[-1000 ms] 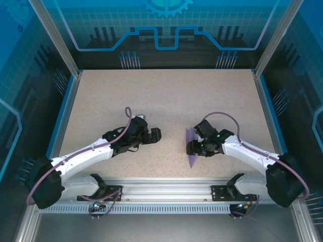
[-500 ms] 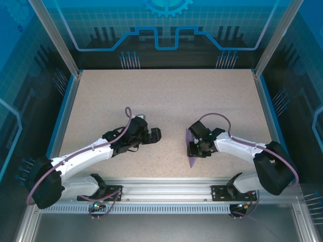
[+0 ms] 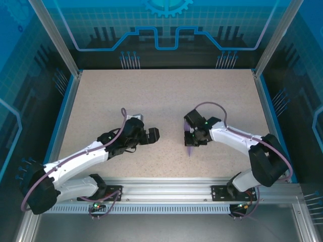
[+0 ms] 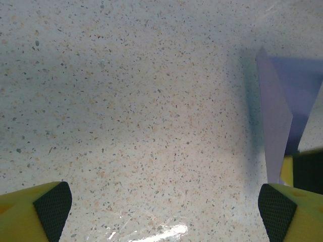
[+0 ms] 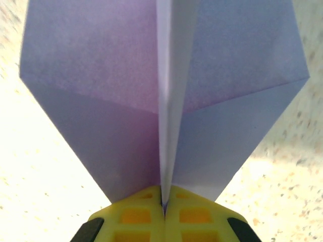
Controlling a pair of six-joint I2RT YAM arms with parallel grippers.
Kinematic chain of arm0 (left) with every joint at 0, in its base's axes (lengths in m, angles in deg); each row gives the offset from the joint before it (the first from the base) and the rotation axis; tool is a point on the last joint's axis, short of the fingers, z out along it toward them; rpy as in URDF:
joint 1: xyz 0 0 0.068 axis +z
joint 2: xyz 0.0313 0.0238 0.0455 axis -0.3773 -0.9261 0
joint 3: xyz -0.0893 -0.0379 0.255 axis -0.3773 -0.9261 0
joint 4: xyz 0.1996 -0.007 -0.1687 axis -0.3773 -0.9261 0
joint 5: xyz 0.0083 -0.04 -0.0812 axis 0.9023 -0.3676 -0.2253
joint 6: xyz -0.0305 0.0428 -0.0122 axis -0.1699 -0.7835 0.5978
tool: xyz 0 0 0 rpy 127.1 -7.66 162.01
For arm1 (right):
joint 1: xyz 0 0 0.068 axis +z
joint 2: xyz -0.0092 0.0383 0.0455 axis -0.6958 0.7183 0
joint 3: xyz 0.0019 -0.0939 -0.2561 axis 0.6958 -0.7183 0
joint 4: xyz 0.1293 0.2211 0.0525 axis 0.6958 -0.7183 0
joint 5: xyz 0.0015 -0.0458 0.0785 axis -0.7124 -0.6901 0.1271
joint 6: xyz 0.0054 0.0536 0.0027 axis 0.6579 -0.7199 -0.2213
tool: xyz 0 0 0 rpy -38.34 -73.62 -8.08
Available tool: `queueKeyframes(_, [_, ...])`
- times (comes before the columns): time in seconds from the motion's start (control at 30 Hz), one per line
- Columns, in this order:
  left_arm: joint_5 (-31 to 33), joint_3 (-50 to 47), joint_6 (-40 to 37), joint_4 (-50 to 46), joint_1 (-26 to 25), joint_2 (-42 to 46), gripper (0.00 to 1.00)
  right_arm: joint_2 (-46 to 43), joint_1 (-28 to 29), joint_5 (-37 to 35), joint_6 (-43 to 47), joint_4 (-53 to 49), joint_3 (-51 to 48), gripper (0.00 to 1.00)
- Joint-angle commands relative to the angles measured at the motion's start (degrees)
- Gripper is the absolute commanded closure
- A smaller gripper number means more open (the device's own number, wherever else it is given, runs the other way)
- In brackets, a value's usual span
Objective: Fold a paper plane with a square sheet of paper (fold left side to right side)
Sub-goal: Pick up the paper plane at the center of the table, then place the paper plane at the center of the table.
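The paper plane (image 3: 189, 148) sits a little right of the table's middle, in the nearer half, with its narrow point aimed at the rail where the arms are bolted. Seen from the right wrist, the paper plane (image 5: 101, 101) spreads two pale lavender wings out to either side of a sharp central fold, and that fold runs straight down into the right gripper (image 5: 164, 206). The gripper's yellow fingers (image 5: 136, 217) are pressed tight together on the fold, so the plane is pinched by its keel. I cannot tell whether the plane's underside touches the speckled table (image 3: 166, 96) or is held just off it. From above, the right gripper (image 3: 195, 138) comes at the plane from the right, its arm bent back toward its base at the near right corner. The left gripper (image 3: 154, 133) is well apart from the plane, off to the left, pointing across at it. Its jaws stand wide with nothing between them. From the left wrist the paper plane (image 4: 275, 126) shows as a thin upright blade at the right, beyond the left gripper (image 4: 164, 206), casting a soft shadow on the table.
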Motion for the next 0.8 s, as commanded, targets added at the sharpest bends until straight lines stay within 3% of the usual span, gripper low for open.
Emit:
queueKeyframes(0.0, [1.0,-1.2,-0.5,-2.2,0.3,2.3,0.01,5.8,-3.3,-1.4,4.5,-4.8,7.8,0.97])
queueKeyframes(0.43, [-0.4,-3.4,1.0,-5.6,0.3,6.9,0.01,34.2,-9.2,-3.0,10.2,-17.5,42.7,0.96])
queueKeyframes(0.77, [1.4,-5.5,2.6,-9.4,0.3,12.1,0.01,42.7,-9.3,-2.4,10.0,-21.9,51.3,0.94])
